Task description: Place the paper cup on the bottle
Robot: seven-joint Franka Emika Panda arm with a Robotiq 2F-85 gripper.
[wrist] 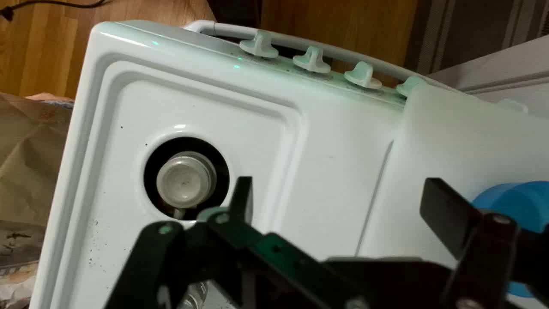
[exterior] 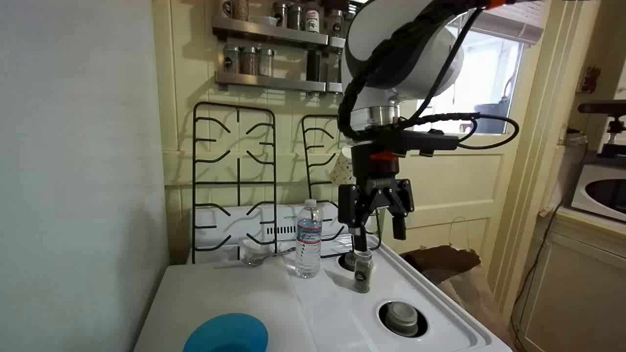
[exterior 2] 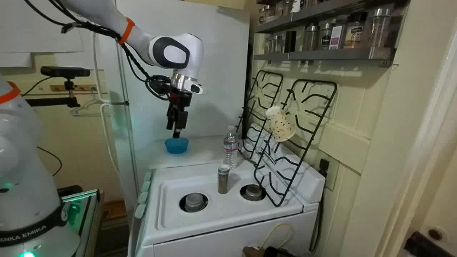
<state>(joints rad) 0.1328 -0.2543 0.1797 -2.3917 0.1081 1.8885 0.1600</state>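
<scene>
The paper cup (exterior 2: 281,124) is cream-white with small coloured specks. It hangs tilted on the leaning grate; the gripper partly hides it in an exterior view (exterior: 342,166). The bottle (exterior: 308,244) is clear plastic with a labelled band and a cap. It stands upright on the stovetop, also in an exterior view (exterior 2: 230,149). My gripper (exterior: 379,237) is open and empty above the stove's front part, apart from cup and bottle; it also shows in an exterior view (exterior 2: 173,130). In the wrist view its fingers (wrist: 339,189) are wide apart over bare white surface.
A small spice jar (exterior 2: 223,180) stands beside the bottle. A blue bowl (exterior 2: 176,146) sits on the white board. Black grates (exterior: 194,161) lean against the back. Shelves with jars (exterior 2: 339,54) hang above. Burner caps (wrist: 184,182) rise in round recesses.
</scene>
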